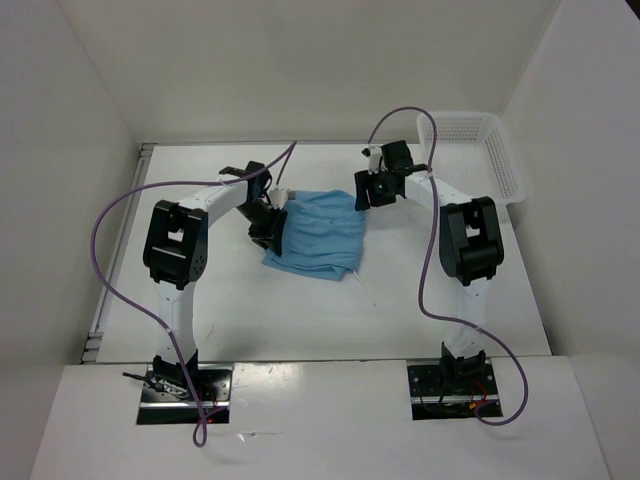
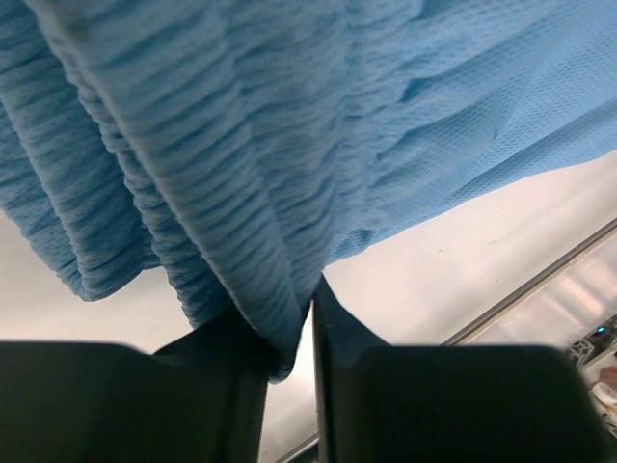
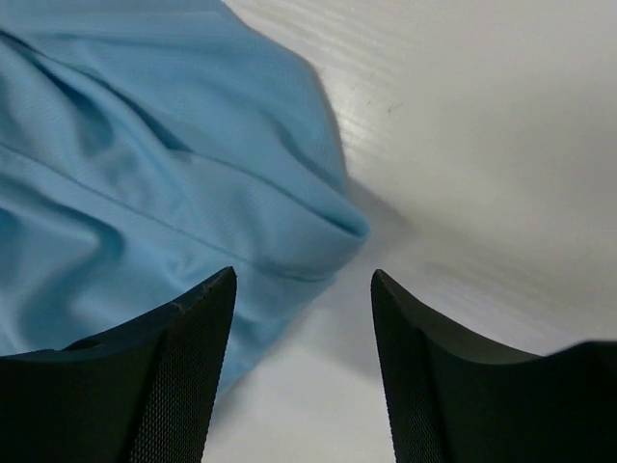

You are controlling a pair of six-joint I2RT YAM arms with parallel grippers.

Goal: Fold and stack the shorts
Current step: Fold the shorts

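Shorts (image 1: 318,235) lie bunched on the desk (image 1: 300,310), between the two tools, partly doubled over and not yet a tidy fold.

Left tool (image 2: 313,289): clenched on the gathered waistband (image 2: 241,222). Ribbed fabric is pinched between its fingers and drapes away ahead of it and to its left. The bite looks thin, near the fingertips.

Right tool (image 3: 304,275): released, jaws apart, nothing between them. A rounded hem corner (image 3: 337,227) sits just ahead of it, toward its left finger, with bare desk under its right finger.

Step in hand, as I judge it: take a second hold so both tools can carry the cloth over together.
- Right tool should drop onto that corner and take every layer, not only the top skin. The fabric is soft and likely to slide.
- Keep the left pinch firm and avoid tugging sideways before the right one closes, or the waistband may slip out.
- Lift both ends level, so the fold line lands straight.

Hard to make out:
- How many layers the left tool actually holds.
- The drawstring. A pale bit shows beside the left tool in the overhead view, but I cannot say what it is.
- The shorts' edge under the left arm, which is hidden.
- Where the stack goes. Only a mesh basket (image 1: 480,150) stands beyond the right tool.
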